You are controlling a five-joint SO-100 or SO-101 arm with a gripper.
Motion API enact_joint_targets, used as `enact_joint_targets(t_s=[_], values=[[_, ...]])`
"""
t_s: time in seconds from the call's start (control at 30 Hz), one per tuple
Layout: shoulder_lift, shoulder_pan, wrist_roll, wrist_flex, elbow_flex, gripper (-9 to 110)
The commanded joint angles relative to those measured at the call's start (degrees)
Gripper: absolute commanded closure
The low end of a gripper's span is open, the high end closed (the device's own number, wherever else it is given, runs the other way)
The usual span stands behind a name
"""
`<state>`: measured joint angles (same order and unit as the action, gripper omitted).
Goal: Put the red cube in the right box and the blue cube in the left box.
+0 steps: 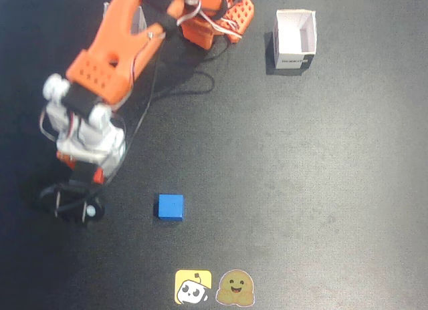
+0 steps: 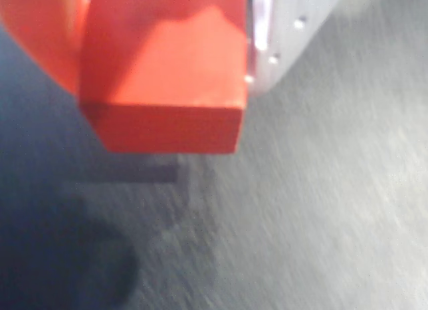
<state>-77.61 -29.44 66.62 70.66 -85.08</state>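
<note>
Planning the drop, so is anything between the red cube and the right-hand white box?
Nothing visible. The gripper holds the red cube at the fixed view's lower left, and no object stands on the line up to the white box. The blue cube lies below that line.

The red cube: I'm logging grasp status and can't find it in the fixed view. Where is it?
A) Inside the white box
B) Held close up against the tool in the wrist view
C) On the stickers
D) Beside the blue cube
B: the wrist view shows the red cube filling the upper frame, clamped in the tool above the dark table.
</note>
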Motion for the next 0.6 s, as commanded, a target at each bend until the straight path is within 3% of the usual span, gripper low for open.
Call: enact_joint_targets(t_s=[0.0,0.57], values=[[-8.6,-2.0,-1.1,-1.9,-5.0,92],[-44.1,-11.3,-0.9,-5.6,-39.6,92]])
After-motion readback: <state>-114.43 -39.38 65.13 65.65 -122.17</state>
